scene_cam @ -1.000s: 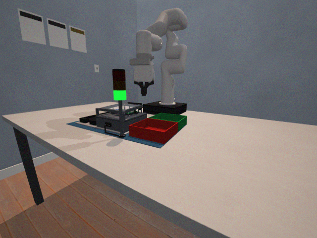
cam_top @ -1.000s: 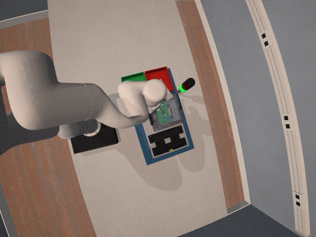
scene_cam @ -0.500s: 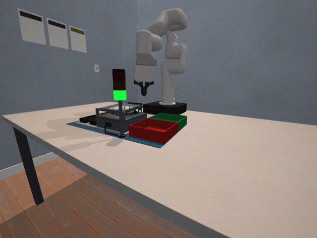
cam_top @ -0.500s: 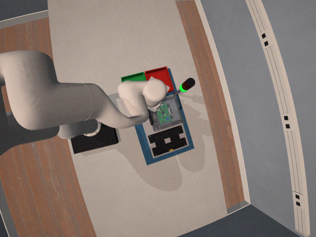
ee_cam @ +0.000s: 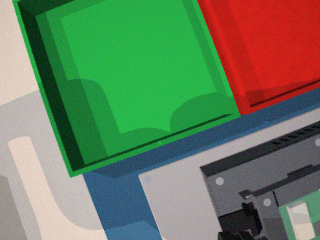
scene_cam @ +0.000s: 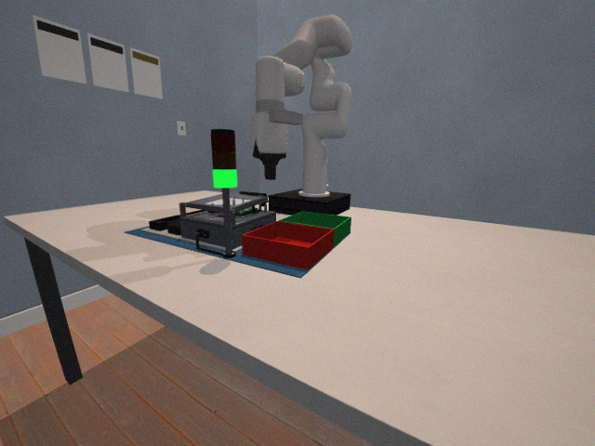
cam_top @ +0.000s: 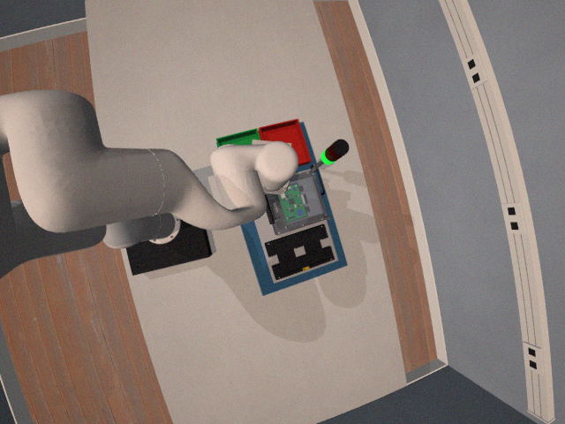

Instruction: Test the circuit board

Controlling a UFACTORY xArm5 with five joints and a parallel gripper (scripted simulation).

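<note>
Exterior view had the gripper [scene_cam: 270,177] hanging well above the tester [scene_cam: 225,221], fingers pressed together w/ nothing between them. Signal light [scene_cam: 224,177] glowed green on its post by the tester's near corner. Circuit board [cam_top: 295,203] sat in the tester, component side up, seen thru the lid frame from the top view; lid looked down over it, tho whether latched I couldn't tell. Arm [cam_top: 137,182] reached in from the left of the top view, wrist over the tester's edge nearest the bins. Green bin [ee_cam: 135,75] & red bin [ee_cam: 270,45] stood side by side, touching, both on the blue mat [ee_cam: 117,210], just beside the tester. Wrist cam looked mostly down into the green bin, w/ a corner of the tester and a sliver of the board at btm right. Black tray [cam_top: 301,253] lay on the mat on the tester's far side from the bins, no board in it.
</note>
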